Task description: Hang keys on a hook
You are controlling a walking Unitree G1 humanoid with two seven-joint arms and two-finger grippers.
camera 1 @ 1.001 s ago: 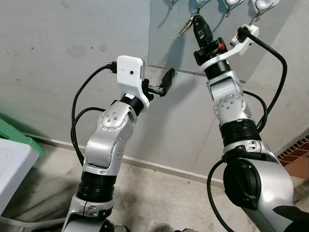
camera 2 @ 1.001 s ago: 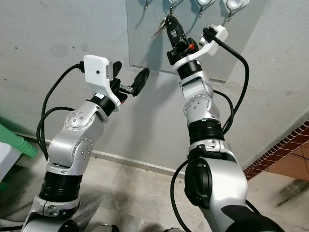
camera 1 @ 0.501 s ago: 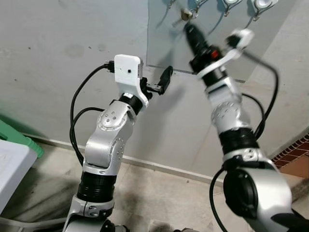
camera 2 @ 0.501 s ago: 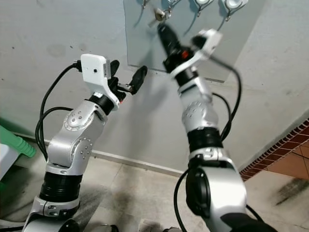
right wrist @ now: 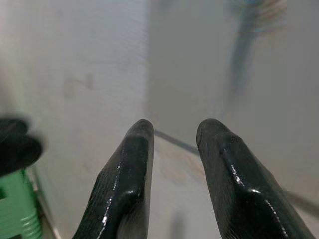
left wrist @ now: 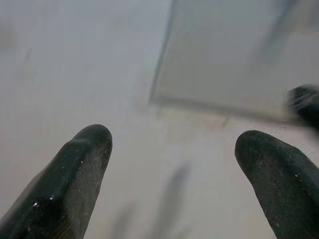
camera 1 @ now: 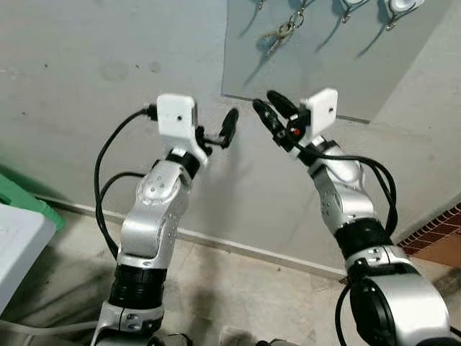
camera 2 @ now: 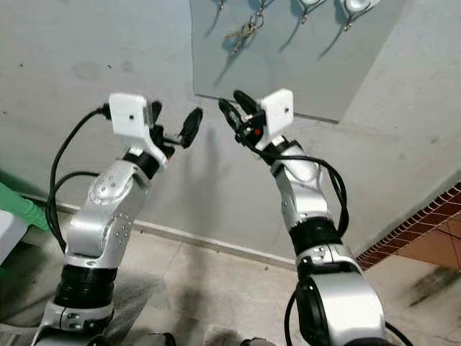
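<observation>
A small bunch of keys (camera 1: 283, 34) hangs by its ring from a hook at the top of the grey wall board (camera 1: 324, 65). No gripper touches it. My right gripper (camera 1: 263, 99) is raised below the keys, near the board's lower edge, open and empty. In the right wrist view its fingers (right wrist: 129, 169) stand apart, and the keys (right wrist: 259, 15) are a blur above them. My left gripper (camera 2: 175, 115) is held up to the left of the right one, open wide with nothing between its fingers (left wrist: 75, 169).
More hooks (camera 1: 392, 9) line the board's top edge to the right of the keys. A green stool (camera 1: 29, 202) and a white object (camera 1: 18, 245) stand at the lower left. Red brick tiling (camera 1: 443, 234) shows at the lower right, with concrete floor (camera 1: 238, 303) below.
The right gripper has let go of the keys, which now hang on the hook, and it has dropped down and back from the board. The left arm shifted slightly left.
</observation>
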